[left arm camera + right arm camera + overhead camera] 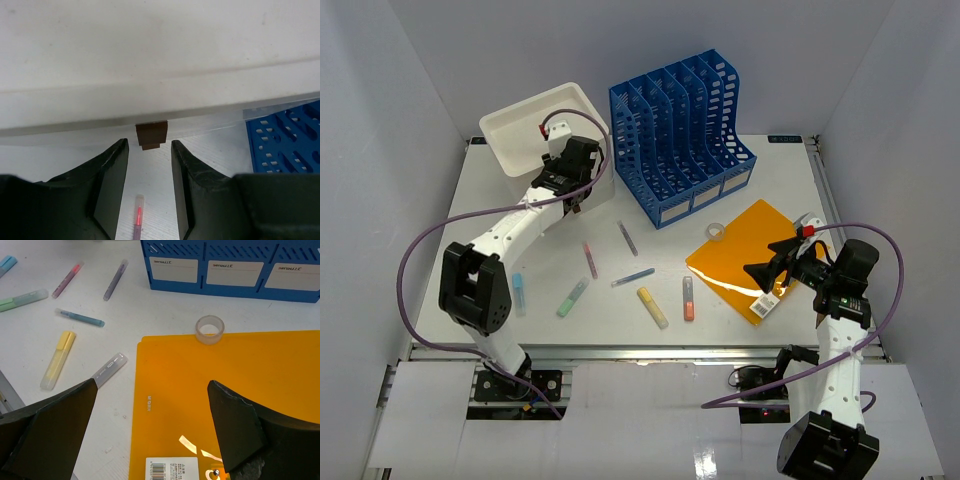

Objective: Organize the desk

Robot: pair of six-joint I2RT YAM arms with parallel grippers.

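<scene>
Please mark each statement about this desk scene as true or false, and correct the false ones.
1. The right gripper is above the orange folder with its jaws wide apart. True.
2. The tape roll stands inside the blue file organizer. False: it lies at the folder's edge, in front of the organizer.
3. The left gripper is clamped on a highlighter. False: it holds nothing and faces the brown tab on the white box.
4. A yellow highlighter lies loose on the desk among other pens. True.
</scene>
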